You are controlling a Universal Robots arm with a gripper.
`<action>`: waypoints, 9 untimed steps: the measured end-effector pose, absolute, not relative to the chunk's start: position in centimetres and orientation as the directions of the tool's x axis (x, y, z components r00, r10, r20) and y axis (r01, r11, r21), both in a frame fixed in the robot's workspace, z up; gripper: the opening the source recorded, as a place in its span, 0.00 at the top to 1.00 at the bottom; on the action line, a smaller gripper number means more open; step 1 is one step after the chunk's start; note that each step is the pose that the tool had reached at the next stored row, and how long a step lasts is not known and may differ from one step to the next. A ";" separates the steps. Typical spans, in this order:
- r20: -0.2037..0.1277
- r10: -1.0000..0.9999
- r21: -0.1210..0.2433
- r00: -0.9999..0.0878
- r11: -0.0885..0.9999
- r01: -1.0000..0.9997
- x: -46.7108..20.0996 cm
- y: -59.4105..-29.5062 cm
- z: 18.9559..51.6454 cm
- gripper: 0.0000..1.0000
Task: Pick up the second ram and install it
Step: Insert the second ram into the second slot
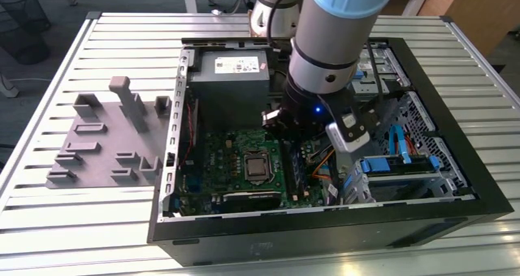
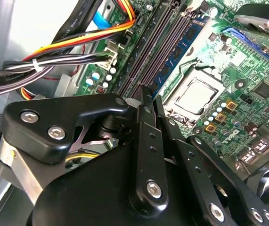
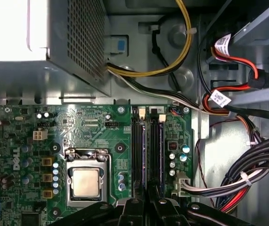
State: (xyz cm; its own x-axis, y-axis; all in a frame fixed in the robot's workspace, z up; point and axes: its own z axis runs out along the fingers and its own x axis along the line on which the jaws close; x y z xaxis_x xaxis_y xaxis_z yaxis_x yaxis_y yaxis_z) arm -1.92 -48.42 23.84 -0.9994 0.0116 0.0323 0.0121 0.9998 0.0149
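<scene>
The second ram [image 2: 180, 49] is a slim blue stick with dark chips. It stands on edge in a long black slot beside the silver processor socket [image 3: 86, 181], and appears as a dark strip [image 3: 139, 146] in the first wrist view. My gripper [image 2: 146, 92] is nearly shut, its black fingers close together. The tips are at one end of the slots [image 3: 147, 192], close to the stick. I cannot tell whether they touch it. In the exterior view the gripper [image 1: 294, 136] is down inside the open computer case.
A grey plastic holder tray [image 1: 106, 142] lies on the slatted table at the exterior view's left. Around the gripper are the power supply box [image 1: 231, 75], cable bundles [image 3: 238, 183] and the blue drive bay [image 1: 398, 163]. The case walls [image 1: 455, 136] hem in the arm.
</scene>
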 end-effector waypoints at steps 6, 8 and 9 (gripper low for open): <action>0.033 0.024 0.014 -0.999 1.000 0.024 -1.8 -48.6 23.6 0.86; 0.033 0.025 0.015 -0.999 1.000 0.025 -1.8 -48.7 23.5 0.86; 0.033 0.025 0.015 -0.999 1.000 0.025 -1.8 -48.7 23.4 0.86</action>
